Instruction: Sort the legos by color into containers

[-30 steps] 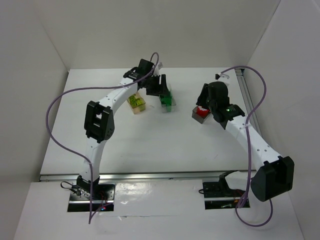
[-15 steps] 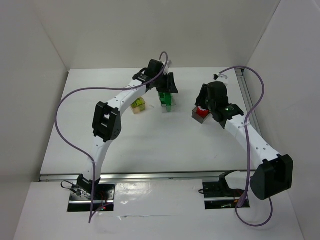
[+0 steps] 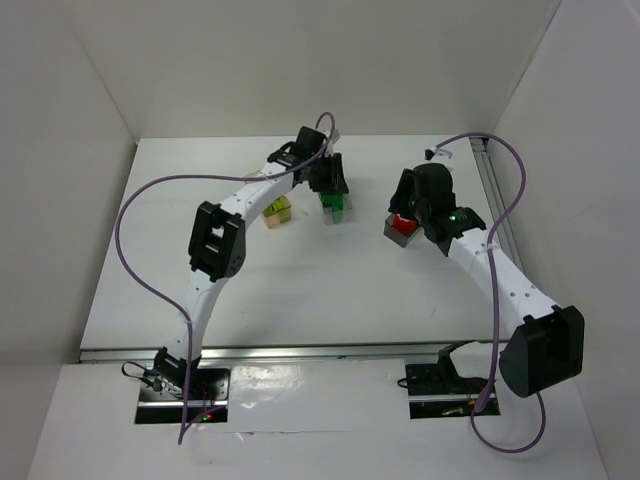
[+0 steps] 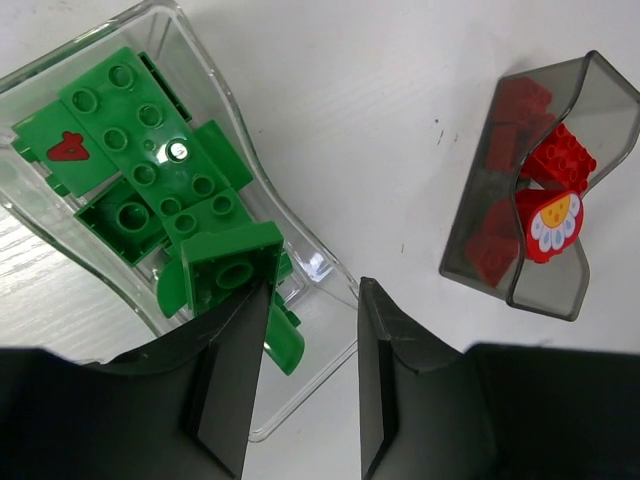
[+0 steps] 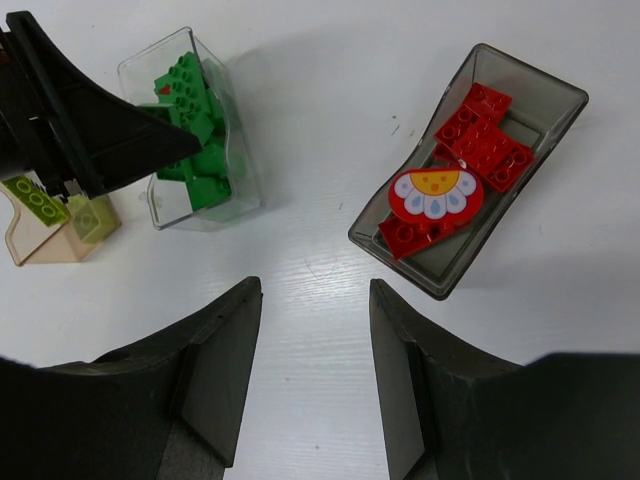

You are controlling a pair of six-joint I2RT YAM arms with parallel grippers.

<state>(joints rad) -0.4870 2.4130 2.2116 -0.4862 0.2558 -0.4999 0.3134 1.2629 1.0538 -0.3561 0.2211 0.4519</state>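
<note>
My left gripper is open and hangs just above the clear bin, which holds several green legos. One green brick lies against the outer side of its left finger; nothing is between the jaws. My right gripper is open and empty above bare table, between the clear bin and the smoky grey bin. The grey bin holds red legos and a red disc with a white flower. The orange-tan bin holds yellow-green legos.
In the top view the three bins stand in a row at the back: orange-tan, clear, grey. White walls enclose the table on three sides. Purple cables loop over both arms.
My left arm has moved slightly right and down at the clear bin. The right arm has not moved.
</note>
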